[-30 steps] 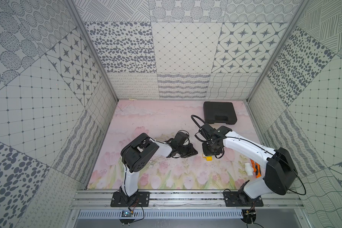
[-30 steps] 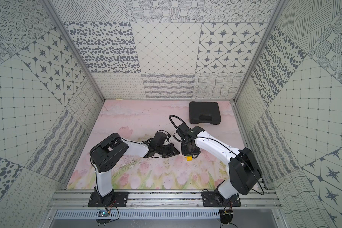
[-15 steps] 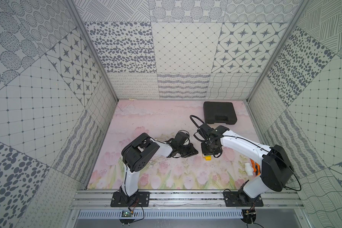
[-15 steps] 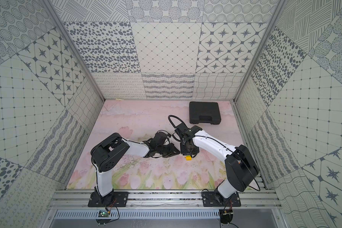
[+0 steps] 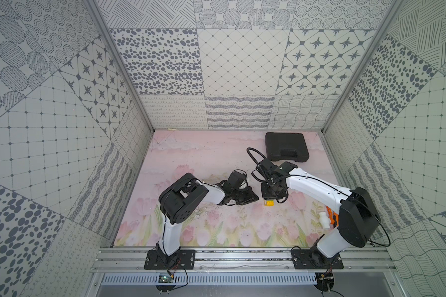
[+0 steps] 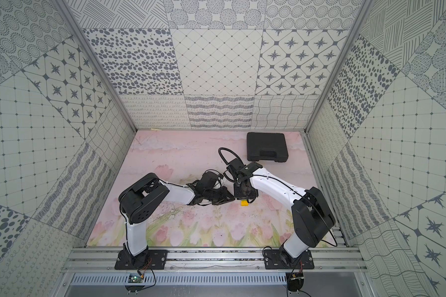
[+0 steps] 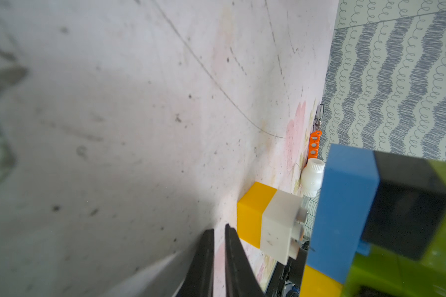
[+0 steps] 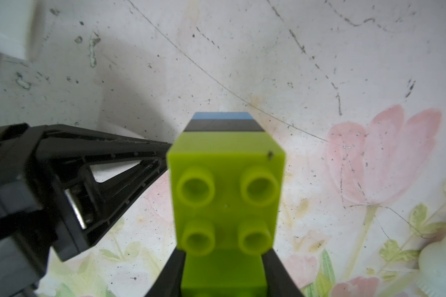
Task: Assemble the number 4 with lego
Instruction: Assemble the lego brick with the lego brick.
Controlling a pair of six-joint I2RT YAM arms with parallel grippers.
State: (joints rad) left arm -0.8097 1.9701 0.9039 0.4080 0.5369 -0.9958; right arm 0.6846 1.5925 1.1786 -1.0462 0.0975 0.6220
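Observation:
My right gripper point(image 8: 224, 259) is shut on the lime green end of a lego stack point(image 8: 225, 195). The stack runs green, then black point(image 7: 407, 205), then blue point(image 7: 343, 205), with a yellow brick point(image 7: 319, 282) below the blue. A yellow and white joined pair point(image 7: 268, 223) sits on the mat, its white studs facing the blue brick; I cannot tell whether they touch. The left gripper point(image 7: 219, 231) is shut on nothing, its tips beside the yellow brick. In both top views the grippers point(image 5: 254, 198) point(image 6: 232, 199) meet mid-mat, with yellow point(image 5: 269, 203) point(image 6: 244, 203) showing under the right gripper point(image 5: 269, 195).
A large black case point(image 5: 286, 150) point(image 6: 267, 146) lies at the back right. A white pipe fitting point(image 5: 325, 220) point(image 7: 312, 177) and an orange part point(image 5: 331, 214) point(image 7: 314, 145) rest by the right wall. Patterned walls enclose the floral mat point(image 5: 204, 159).
The right arm has drifted slightly left toward the left gripper, still holding the stack. The left arm has not visibly moved.

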